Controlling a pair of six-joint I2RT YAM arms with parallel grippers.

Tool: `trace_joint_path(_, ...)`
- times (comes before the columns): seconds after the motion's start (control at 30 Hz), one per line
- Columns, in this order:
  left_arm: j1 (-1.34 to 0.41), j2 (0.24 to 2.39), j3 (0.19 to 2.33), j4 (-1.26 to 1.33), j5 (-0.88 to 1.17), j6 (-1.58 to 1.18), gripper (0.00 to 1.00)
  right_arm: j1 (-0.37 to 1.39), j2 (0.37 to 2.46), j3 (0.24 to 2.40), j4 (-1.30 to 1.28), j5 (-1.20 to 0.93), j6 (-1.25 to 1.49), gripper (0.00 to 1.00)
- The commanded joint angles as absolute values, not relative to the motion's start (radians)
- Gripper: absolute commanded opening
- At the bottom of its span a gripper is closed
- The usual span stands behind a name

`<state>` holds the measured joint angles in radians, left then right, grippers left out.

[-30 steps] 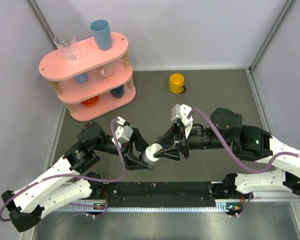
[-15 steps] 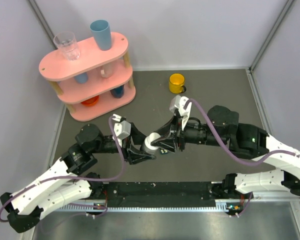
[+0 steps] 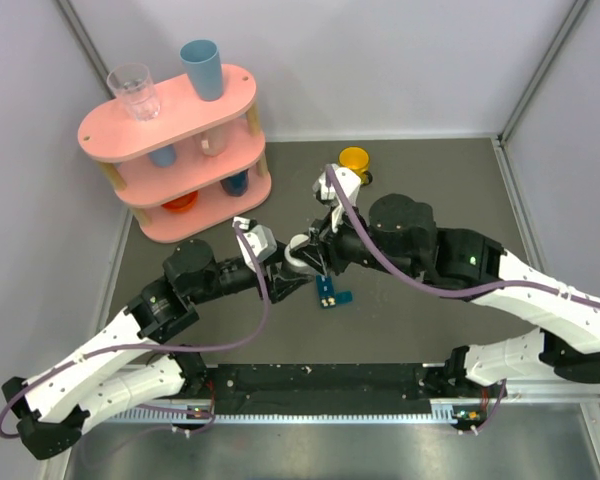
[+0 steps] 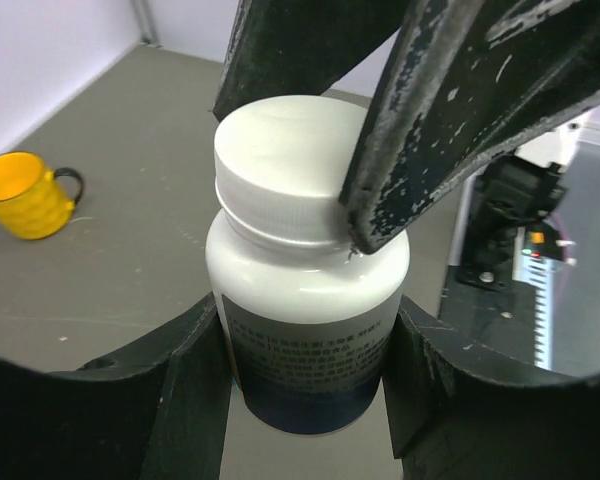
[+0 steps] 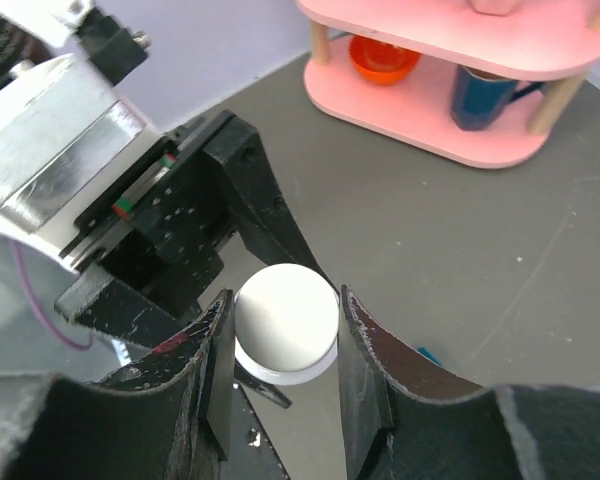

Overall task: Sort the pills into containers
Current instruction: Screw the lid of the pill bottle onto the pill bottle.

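Top external, bottle [image 3: 298, 253] mid-table in both jaws, pill box [image 3: 332, 293] seemingly apart

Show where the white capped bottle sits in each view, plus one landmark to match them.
Top external: white capped bottle near centre, between both arms' jaws.
Left wrist: centre, upright, body between the near jaws, cap pinched by the other arm's jaws.
Right wrist: lower centre, only the cap, seen from above.
Landmark: yellow mug, behind the bottle in top external, at the left edge in left wrist; not in right wrist.
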<state>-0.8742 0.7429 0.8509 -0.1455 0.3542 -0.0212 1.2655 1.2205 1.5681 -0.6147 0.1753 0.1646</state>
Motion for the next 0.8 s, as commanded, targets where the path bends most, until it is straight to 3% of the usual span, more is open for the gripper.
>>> trace_joint_path(0.0, -0.859, 0.753, 0.948, 0.095, 0.077, 0.054, 0.0, 1.299, 1.298, 1.6, -0.833, 0.125, 0.29, 0.0)
trace_joint_path(0.5, -0.859, 0.77, 0.925, 0.176, 0.009, 0.012, 0.0, 1.299, 1.41, 1.704, -0.893, 0.436, 0.364, 0.0)
trace_joint_path(0.6, -0.859, 0.77, 0.92, 0.181, 0.009, 0.011, 0.0, 1.301, 1.414, 1.716, -0.891, 0.437, 0.359, 0.11)
trace_joint_path(0.63, -0.859, 0.772, 0.913, 0.19, 0.009, 0.005, 0.0, 1.299, 1.414, 1.723, -0.893, 0.439, 0.357, 0.25)
trace_joint_path(0.77, -0.859, 0.775, 0.9, 0.196, 0.035, 0.002, 0.0, 1.301, 1.413, 1.723, -0.893, 0.442, 0.35, 0.34)
